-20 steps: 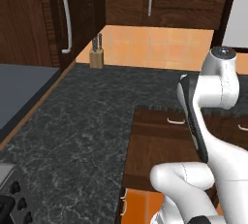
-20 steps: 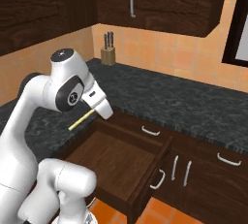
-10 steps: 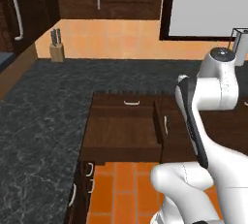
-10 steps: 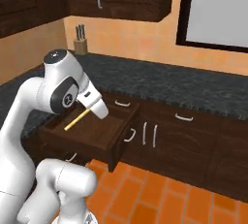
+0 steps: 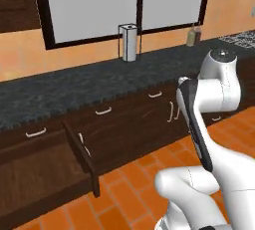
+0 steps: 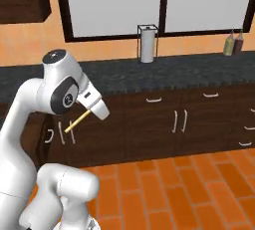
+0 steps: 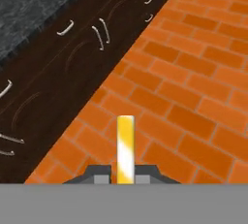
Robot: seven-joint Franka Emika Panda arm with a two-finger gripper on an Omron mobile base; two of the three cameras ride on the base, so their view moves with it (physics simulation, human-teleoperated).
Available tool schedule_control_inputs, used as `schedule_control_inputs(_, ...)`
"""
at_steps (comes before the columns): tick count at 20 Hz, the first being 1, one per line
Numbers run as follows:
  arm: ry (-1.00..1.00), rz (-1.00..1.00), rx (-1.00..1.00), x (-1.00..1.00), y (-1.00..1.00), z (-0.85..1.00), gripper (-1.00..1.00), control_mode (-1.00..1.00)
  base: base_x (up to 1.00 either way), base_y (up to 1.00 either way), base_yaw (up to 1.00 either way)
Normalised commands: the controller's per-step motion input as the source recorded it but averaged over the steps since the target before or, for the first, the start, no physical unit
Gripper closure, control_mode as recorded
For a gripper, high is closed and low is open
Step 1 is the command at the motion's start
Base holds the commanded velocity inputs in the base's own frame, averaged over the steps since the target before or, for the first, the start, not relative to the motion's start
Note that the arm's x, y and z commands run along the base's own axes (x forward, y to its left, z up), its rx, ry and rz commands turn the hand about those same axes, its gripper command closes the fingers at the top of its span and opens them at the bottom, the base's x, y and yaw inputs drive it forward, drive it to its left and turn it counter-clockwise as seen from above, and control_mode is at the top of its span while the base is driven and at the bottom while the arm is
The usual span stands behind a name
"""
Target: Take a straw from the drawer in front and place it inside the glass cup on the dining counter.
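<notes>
The thin yellow-tan straw sits clamped in the end effector, left of centre in the right base view, over orange brick floor. The dark brown wooden drawer stands open at lower left; a black speckled stone surface crosses mid-frame.

You will find no text, label, brand, number or sign that can be read in these views. The two small brown bottles on the black speckled stone worktop are too small for you to tell if they carry any writing.
</notes>
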Motion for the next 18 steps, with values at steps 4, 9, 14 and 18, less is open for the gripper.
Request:
schedule_control_inputs(4,0.0,0.0,0.0,0.0,0.0,0.0,1.0,1.0,0.0,-0.66,-0.81)
schedule_control_inputs(9,0.0,0.0,0.0,0.0,0.0,0.0,1.0,1.0,0.0,-0.68,-0.77)
schedule_control_inputs(14,0.0,0.0,0.0,0.0,0.0,0.0,1.0,1.0,0.13,-0.57,-0.73)
schedule_control_inputs(18,0.0,0.0,0.0,0.0,0.0,0.0,1.0,1.0,0.16,-0.41,-0.65)
